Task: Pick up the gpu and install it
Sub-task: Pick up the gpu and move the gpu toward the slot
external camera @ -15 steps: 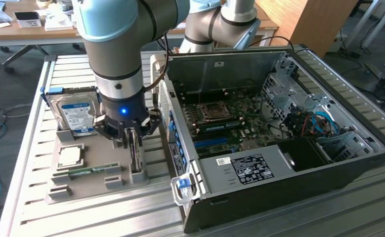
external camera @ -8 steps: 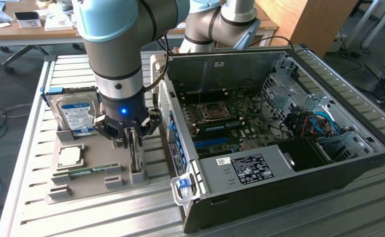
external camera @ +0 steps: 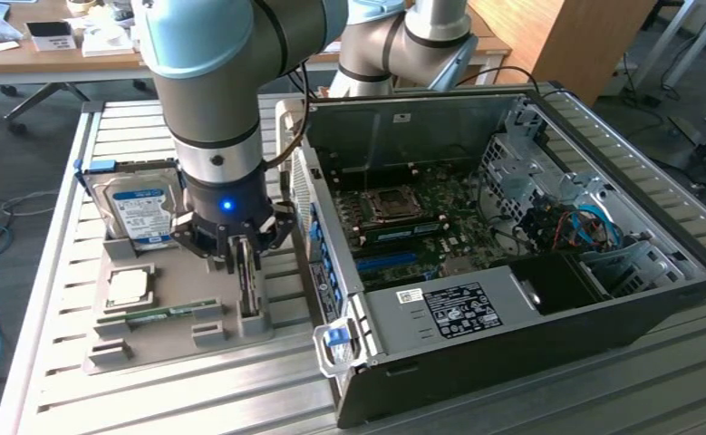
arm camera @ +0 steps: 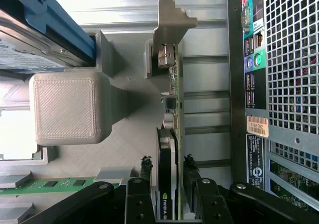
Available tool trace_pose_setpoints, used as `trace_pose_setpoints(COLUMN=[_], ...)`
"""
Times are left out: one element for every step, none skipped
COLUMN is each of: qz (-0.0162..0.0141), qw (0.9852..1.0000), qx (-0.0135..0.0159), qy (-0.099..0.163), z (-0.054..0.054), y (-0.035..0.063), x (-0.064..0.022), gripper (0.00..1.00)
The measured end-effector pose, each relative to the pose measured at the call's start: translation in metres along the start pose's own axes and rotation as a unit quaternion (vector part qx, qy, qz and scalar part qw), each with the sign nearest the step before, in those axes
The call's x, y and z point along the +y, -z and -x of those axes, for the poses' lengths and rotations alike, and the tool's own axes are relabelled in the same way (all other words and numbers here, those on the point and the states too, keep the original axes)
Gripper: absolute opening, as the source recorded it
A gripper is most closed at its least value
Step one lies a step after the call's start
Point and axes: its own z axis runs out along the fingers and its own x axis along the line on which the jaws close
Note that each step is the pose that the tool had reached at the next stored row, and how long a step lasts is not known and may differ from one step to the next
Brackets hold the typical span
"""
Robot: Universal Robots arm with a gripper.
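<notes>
Got gripper [external camera: 243,261] [arm camera: 168,163] down low over the gray printed tray [external camera: 201,337] [arm camera: 124,114], sitting over one end of the gpu [external camera: 251,292] [arm camera: 172,109]

Can't tell whether clamped on the card or just loose around it

Seeing gpu standing on its long edge in a tray slot, on the tray side nearest the open PC case [external camera: 425,127] [arm camera: 294,59], seated in the slot, not raised out of it

From wrist view: black face toward the tray's middle, green board toward the case, silver end bracket [arm camera: 172,30] at the end away from the gripper

Also on the tray:
- hard drive [external camera: 138,213] [arm camera: 25,50], blue-labelled, propped up in a blue carrier at the far end
- CPU [external camera: 129,287] lying flat, between the hard drive and the memory stick
- memory stick [external camera: 159,314] [arm camera: 45,184] lying in its groove, well apart from the gpu

Tray and case both on a slatted aluminium table [external camera: 147,390] [arm camera: 134,5], tray at the exterior view's left of the case, just beside it

Case on its side, panel off, motherboard [external camera: 425,227] exposed; rear I/O ports [arm camera: 249,59] facing the tray
</notes>
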Motion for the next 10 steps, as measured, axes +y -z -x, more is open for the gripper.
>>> trace_pose_setpoints(qz=[0.0,0.0,0.0001,0.0,-0.0001,-0.0001,0.0,0.0,0.0,0.0], qw=[1.0,1.0,1.0,1.0,1.0,1.0,1.0,1.0,1.0,1.0], qx=[0.0,0.0,0.0,0.0,0.0001,0.0001,0.0,0.0,0.0,0.0], qy=[0.0,0.0,0.0,0.0,0.0,0.0,0.0,0.0,0.0,0.0], z=[0.0,0.0,0.0,0.0,-0.0001,-0.0001,0.0,0.0,0.0,0.0], y=[0.0,-0.0001,-0.0004,-0.0008,-0.001,-0.001,-0.0011,-0.0011,-0.0011,-0.0012], x=[0.0,0.0,-0.0001,-0.0002,-0.0002,-0.0002,-0.0001,-0.0001,-0.0001,-0.0001], gripper=[0.39,0.39,0.39,0.39,0.39,0.39,0.39,0.39,0.39,0.39])
